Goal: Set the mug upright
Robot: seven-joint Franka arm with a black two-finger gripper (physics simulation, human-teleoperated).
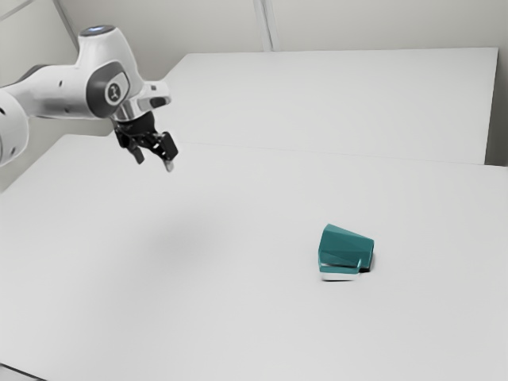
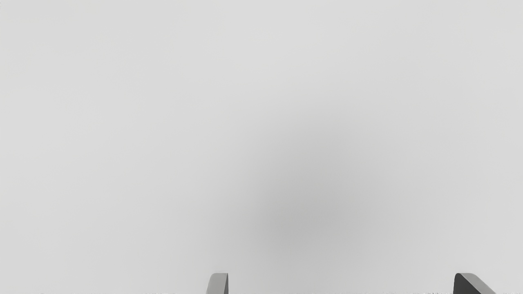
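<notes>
Fingertips (image 2: 218, 283) nearest the wrist camera stand wide apart with nothing between them, a spread presumably kept for taking a rounded body; my gripper (image 1: 155, 163) hangs above the tabletop (image 1: 159, 317), toward the exterior view's left. Teal mug (image 1: 341, 248), well apart from it, toward the exterior view's right and nearer that camera, appears to lie on its side, its sloping wall likely resting on the surface. White and plain, that surface carries my soft shadow (image 1: 178, 238) and extends to a pale far panel (image 1: 341, 103) before a grey-white wall (image 1: 357, 24).
</notes>
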